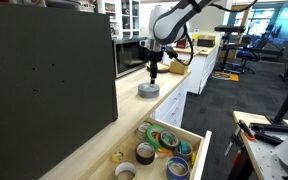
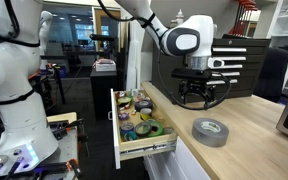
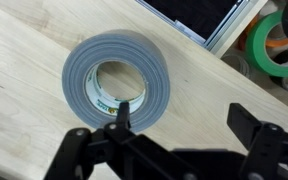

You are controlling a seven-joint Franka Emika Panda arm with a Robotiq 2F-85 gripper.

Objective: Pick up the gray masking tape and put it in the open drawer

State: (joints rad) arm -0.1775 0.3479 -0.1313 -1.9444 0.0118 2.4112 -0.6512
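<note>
- Gray roll of masking tape [image 1: 148,90] lies flat on the light wooden countertop [image 1: 89,125]
- Black Robotiq gripper [image 1: 153,72] hangs just above the roll, not touching it
- Open white drawer [image 2: 149,150] juts from the counter's front, apart from the roll, with many coloured tape rolls [image 2: 142,125] inside

Robotics lab, white robot [image 2: 12,75] nearby

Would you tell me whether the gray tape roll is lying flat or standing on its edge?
Lying flat: the gray tape roll shows its open core facing up toward the wrist camera.
</note>
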